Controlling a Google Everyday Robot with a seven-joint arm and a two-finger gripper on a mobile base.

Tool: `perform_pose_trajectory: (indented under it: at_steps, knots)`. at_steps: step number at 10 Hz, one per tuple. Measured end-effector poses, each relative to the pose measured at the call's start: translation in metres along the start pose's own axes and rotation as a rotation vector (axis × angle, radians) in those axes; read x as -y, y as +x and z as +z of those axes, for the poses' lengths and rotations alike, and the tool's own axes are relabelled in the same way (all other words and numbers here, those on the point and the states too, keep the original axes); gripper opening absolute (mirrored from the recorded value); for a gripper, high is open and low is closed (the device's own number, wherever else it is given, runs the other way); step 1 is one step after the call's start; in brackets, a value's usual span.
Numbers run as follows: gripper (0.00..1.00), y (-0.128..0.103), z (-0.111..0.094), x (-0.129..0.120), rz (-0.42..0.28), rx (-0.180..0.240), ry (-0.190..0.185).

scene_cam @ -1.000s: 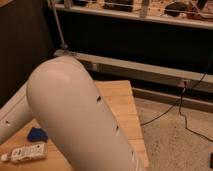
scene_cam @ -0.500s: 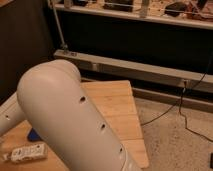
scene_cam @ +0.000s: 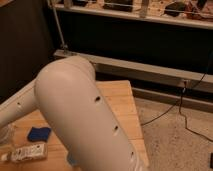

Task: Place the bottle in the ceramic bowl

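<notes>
Across the camera view, the robot's white arm (scene_cam: 82, 117) fills the middle, over a wooden table (scene_cam: 120, 97), and runs out at the left edge. The gripper itself is out of sight, with its jaws apart and nothing in them. The bottle (scene_cam: 27, 152) lies on its side at the table's near-left corner, just in front of a blue sponge (scene_cam: 39, 133).

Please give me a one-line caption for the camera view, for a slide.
White robot arm looms over wooden table with bottle and blue sponge; claw out of view.
</notes>
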Motion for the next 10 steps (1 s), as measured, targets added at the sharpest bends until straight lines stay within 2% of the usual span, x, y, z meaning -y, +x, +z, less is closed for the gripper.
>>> perform_pose_trajectory:
  at_steps: [2, 4, 7, 10]
  knots:
    - [0.65, 0.028, -0.002, -0.011, -0.035, -0.024, -0.003]
    - [0.65, 0.055, 0.006, -0.03, -0.089, -0.03, 0.001]
    - [0.65, 0.073, 0.022, -0.06, -0.121, 0.0, -0.018]
    - [0.65, 0.075, 0.033, -0.082, -0.126, 0.018, -0.045]
